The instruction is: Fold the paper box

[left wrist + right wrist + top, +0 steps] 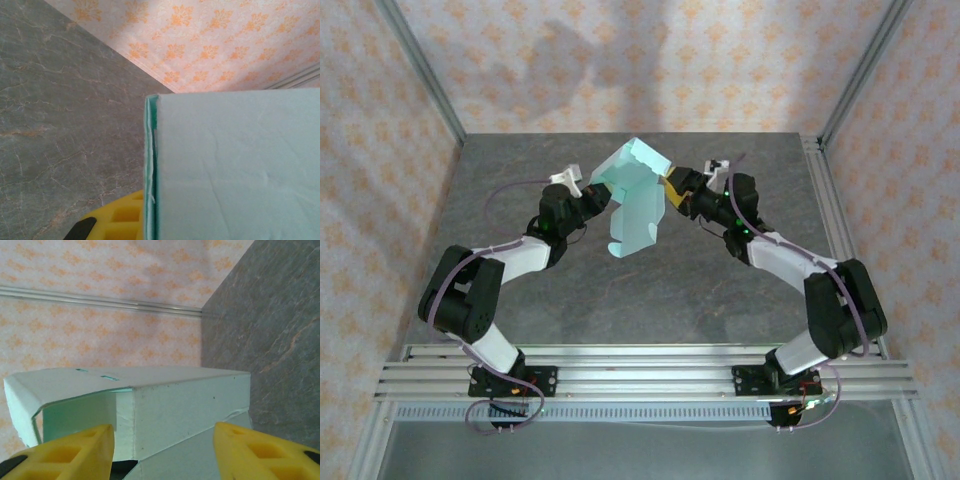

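The pale mint-green paper box (635, 200) hangs in the air over the middle of the table, partly folded, with a loose flap dangling toward the near side. My left gripper (603, 198) is shut on its left edge. In the left wrist view the box (235, 170) covers the right half, and its card edge lies pressed against my yellow finger (117, 220); the other finger is hidden behind the card. My right gripper (670, 188) meets the box's right end. There its yellow fingers (75, 455) stand apart on either side of the box (185, 410), with a dark gap by the left one.
The grey stone-look table (720, 290) lies below the held box. Patterned orange walls (620, 60) close in the back and sides, with metal posts (860, 70) at the corners. An aluminium rail (640, 370) carries both arm bases at the near edge.
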{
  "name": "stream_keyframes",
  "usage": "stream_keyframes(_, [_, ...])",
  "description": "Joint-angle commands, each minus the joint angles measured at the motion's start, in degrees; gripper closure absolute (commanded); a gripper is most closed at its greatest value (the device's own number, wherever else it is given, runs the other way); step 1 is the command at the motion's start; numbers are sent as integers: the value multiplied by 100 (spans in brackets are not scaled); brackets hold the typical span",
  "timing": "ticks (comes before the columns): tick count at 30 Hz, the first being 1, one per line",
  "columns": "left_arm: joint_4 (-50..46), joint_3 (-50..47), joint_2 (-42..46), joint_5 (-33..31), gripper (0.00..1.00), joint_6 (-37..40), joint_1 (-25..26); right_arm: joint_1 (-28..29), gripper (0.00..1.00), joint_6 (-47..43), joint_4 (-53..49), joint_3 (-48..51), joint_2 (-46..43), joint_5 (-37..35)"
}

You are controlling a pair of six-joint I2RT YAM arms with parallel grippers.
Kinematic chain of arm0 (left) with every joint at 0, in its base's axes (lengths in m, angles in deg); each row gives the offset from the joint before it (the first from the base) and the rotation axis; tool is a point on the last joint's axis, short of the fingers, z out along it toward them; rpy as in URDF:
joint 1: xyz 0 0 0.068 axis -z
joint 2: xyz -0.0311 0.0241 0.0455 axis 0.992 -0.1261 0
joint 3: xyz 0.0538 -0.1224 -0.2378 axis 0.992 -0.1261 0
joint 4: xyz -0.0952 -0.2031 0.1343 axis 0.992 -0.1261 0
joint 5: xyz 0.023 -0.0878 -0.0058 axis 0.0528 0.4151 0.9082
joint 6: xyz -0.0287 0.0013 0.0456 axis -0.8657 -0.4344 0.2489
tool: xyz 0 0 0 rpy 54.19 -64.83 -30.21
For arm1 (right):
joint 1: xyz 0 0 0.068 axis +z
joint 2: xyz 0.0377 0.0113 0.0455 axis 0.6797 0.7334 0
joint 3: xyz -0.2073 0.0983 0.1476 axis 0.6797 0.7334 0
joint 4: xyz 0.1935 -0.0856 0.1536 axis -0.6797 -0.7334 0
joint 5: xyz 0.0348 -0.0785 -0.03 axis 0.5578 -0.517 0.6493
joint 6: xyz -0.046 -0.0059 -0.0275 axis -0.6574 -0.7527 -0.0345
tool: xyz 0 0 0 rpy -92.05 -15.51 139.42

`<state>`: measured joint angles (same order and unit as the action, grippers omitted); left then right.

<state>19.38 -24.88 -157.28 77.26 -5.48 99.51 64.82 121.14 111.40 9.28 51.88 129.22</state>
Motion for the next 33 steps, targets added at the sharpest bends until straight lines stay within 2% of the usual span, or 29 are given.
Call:
stream_keyframes(1, [161, 85, 143, 46, 100, -40, -5, -31, 48, -204, -39, 33, -213, -81])
stream_keyframes(4, [58, 119, 163, 69, 100, -28, 3, -4, 53, -72, 60, -83, -24, 77])
stream_keyframes(13, [-149, 26, 15, 42, 100, -23, 21, 145, 59, 333, 421, -465, 459, 441])
stream_keyframes(18, [-207, 1, -5, -83, 100, -13, 21, 142, 75, 341, 257, -385, 526, 450])
stream_keyframes(24, [-679, 195, 55, -146, 100, 267, 21, 138, 87, 245, -135, -490, 563, 393])
stream_keyframes(26, [-769, 219, 74, -168, 100, 346, 21, 145, 86, 186, -263, -531, 560, 390])
stream_keyframes(29, [-843, 218, 58, -196, 100, 370, 17, 142, 64, 44, -555, -618, 501, 371])
stream_keyframes(30, [-847, 216, 42, -201, 100, 365, 4, 142, 64, 4, -617, -622, 478, 347])
stream_keyframes(31, [-852, 215, 42, -194, 100, 354, 3, 144, 68, -40, -690, -630, 446, 331])
stream_keyframes(33, [-813, 186, 38, -203, 100, 327, -5, 145, 86, -189, -980, -657, 369, 256])
